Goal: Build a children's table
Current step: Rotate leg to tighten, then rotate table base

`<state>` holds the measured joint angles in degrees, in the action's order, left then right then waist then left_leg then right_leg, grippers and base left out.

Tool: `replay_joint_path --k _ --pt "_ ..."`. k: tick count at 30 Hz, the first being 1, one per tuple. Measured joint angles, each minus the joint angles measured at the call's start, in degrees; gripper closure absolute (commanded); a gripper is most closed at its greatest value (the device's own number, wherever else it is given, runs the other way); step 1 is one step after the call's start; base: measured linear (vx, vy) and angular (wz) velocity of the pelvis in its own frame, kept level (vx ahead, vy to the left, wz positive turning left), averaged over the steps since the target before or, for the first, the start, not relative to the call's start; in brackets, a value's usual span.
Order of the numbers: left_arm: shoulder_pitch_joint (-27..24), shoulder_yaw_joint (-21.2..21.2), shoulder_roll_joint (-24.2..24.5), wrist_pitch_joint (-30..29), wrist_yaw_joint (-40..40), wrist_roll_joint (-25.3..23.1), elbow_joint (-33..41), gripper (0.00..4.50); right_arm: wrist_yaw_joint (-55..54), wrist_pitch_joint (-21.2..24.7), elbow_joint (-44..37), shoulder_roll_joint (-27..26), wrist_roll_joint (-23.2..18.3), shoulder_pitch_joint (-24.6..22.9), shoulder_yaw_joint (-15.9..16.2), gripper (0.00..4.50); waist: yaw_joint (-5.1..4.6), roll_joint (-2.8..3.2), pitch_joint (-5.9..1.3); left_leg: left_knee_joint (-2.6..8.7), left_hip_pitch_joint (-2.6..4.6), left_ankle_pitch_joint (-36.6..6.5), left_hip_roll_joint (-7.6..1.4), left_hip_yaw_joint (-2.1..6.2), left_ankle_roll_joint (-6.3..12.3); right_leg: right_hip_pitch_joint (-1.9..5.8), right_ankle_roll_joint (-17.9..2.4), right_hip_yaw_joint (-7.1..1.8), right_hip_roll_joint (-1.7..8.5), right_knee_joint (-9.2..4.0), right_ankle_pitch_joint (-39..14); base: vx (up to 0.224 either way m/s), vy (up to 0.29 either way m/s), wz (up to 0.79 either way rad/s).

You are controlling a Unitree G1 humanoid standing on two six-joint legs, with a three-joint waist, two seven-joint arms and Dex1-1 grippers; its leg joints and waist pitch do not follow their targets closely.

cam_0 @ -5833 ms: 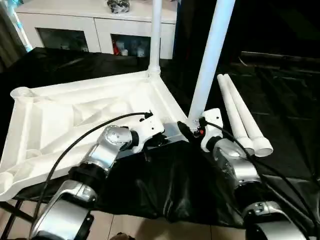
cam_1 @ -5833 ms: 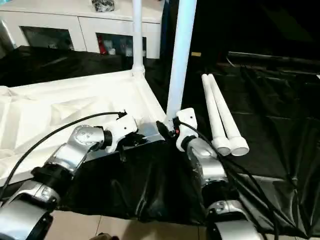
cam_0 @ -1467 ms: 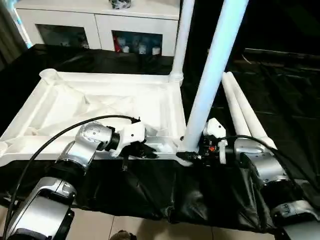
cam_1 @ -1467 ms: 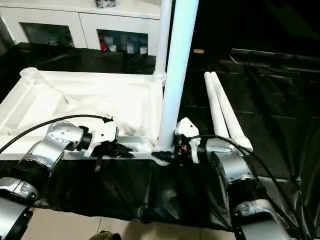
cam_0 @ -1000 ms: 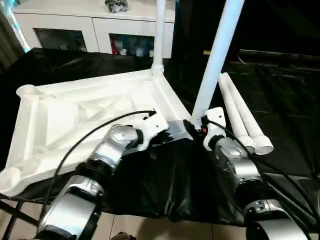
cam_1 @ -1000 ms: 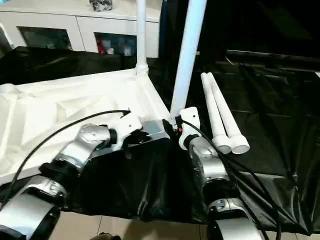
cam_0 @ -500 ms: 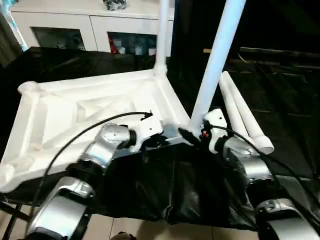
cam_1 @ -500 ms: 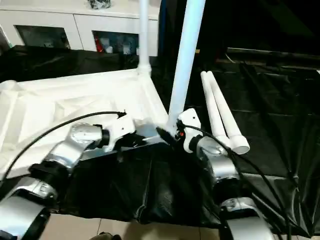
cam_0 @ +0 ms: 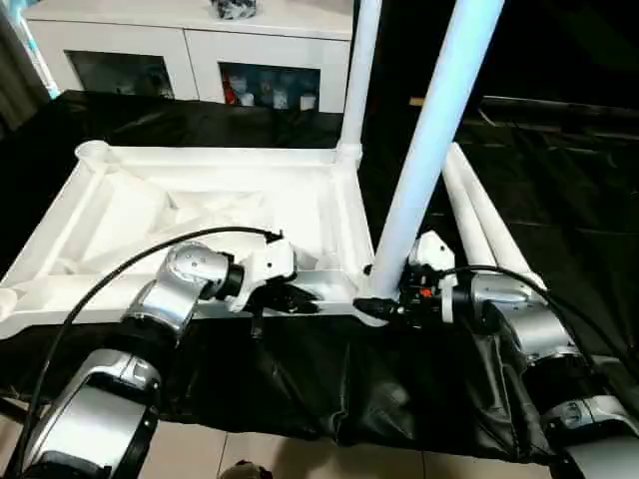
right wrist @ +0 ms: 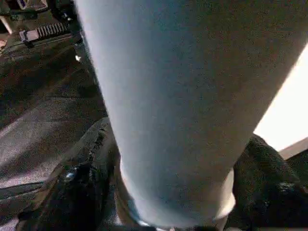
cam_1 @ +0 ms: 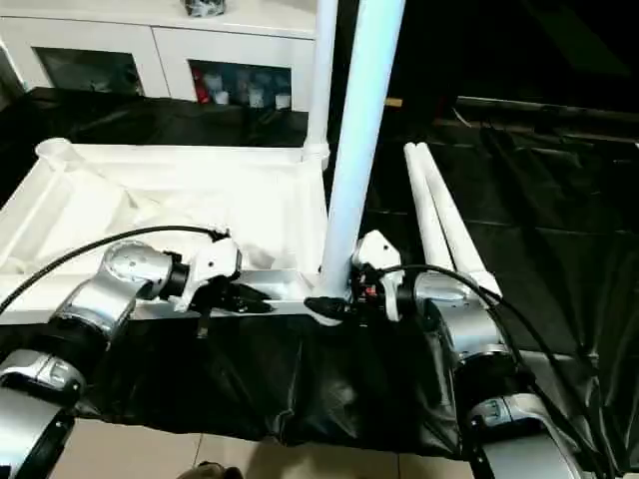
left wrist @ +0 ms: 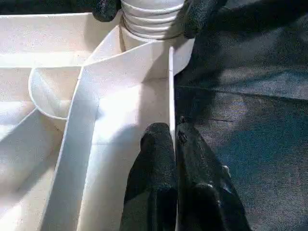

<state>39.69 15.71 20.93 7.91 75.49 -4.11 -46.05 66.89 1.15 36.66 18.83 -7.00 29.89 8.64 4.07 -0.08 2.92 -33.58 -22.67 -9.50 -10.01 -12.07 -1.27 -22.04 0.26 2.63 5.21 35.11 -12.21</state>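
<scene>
The children's table top [cam_0: 200, 205] lies upside down on the black-draped table. One white leg [cam_0: 357, 80] stands in its far right corner socket. A second leg [cam_0: 431, 140] stands in the near right corner socket [left wrist: 153, 21]. My right gripper [cam_0: 384, 305] is shut on this leg's base, one finger [right wrist: 79, 180] on each side of it. My left gripper [cam_0: 300, 297] is shut on the thin near rim [left wrist: 171, 86] of the top, a short way left of that corner. Two more legs [cam_0: 489, 235] lie loose to the right.
A white cabinet [cam_0: 190, 60] with glass doors stands behind the black table. The black cloth [cam_0: 339, 379] hangs over the near edge below my grippers. Cables run along both silver forearms.
The table top has swung round, its near right corner coming toward me. Both grippers moved with it and kept their hold. My right forearm now points in from further right.
</scene>
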Motion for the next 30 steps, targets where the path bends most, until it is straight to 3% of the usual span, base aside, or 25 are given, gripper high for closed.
replay_joint_path --k 6,11,17,19,23,24,29,30 --pt "0.0 0.0 -0.6 -0.6 -2.7 -0.5 0.1 4.5 -4.9 0.9 -0.7 -2.3 -0.1 -1.1 -1.5 1.77 0.1 -0.01 0.0 0.0 0.05 0.0 -0.01 -0.01 0.0 0.0 0.0 -0.02 0.0 0.06 0.0 0.0 0.0 0.0" --pt "0.0 -1.0 -5.4 -7.3 -15.5 -3.1 1.4 4.5 -26.6 0.7 2.6 -9.0 2.1 -0.4 -6.3 1.8 -0.92 -0.07 -0.03 0.03 0.41 0.0 0.04 -0.01 -0.04 0.14 -0.1 -0.06 0.07 -0.02 0.0 0.0 0.0 0.0" --pt "0.1 -2.1 -12.8 -13.8 -27.0 -4.6 2.0 4.5 -44.9 0.1 7.3 -13.7 3.0 2.2 -10.5 1.8 -1.02 0.0 -0.07 0.03 0.62 0.0 0.18 -0.01 -0.03 0.15 0.2 -0.24 0.1 -0.21 -0.1 0.0 0.0 0.0" --pt "0.6 -1.6 -13.3 -12.6 -28.0 -4.9 0.9 4.5 -46.7 -0.6 7.5 -13.9 3.1 2.2 -10.7 1.1 -0.88 0.03 -0.08 0.06 0.63 0.0 0.19 -0.01 -0.03 0.14 0.2 -0.24 0.1 -0.21 -0.1 0.0 0.0 0.0" --pt "1.3 -1.0 -13.3 -9.1 -28.8 -5.6 -1.3 4.5 -47.1 -0.7 7.5 -14.3 3.1 2.1 -11.0 0.98 -0.65 0.06 -0.09 0.21 0.59 0.0 0.2 -0.01 -0.03 0.19 0.3 -0.23 0.1 -0.21 -0.1 0.0 0.0 0.0" --pt "1.4 -0.9 -13.3 -8.5 -29.0 -5.8 -1.7 4.5 -47.2 -0.7 7.5 -14.2 3.2 2.1 -11.0 0.67 -0.61 0.06 -0.09 0.28 0.58 0.0 0.2 -0.01 -0.03 0.2 0.3 -0.22 0.1 -0.21 -0.1 0.0 0.0 0.0" --pt "1.8 -0.5 -13.4 -5.9 -29.6 -6.3 -2.8 4.5 -46.1 -0.3 5.0 -12.7 4.6 0.9 -10.3 0.67 -0.32 0.12 -0.04 0.48 0.41 0.0 0.2 -0.02 -0.03 0.14 0.3 -0.19 0.1 -0.21 -0.1 0.0 0.0 0.0" --pt "1.8 -0.4 -13.4 -5.5 -29.9 -6.5 -3.0 4.22 -45.3 -0.1 4.1 -12.3 4.7 0.4 -10.2 0.61 -0.33 0.09 -0.02 0.5 0.38 0.0 0.2 -0.04 -0.03 0.12 0.3 -0.19 0.1 -0.2 -0.1 0.0 0.0 0.0"
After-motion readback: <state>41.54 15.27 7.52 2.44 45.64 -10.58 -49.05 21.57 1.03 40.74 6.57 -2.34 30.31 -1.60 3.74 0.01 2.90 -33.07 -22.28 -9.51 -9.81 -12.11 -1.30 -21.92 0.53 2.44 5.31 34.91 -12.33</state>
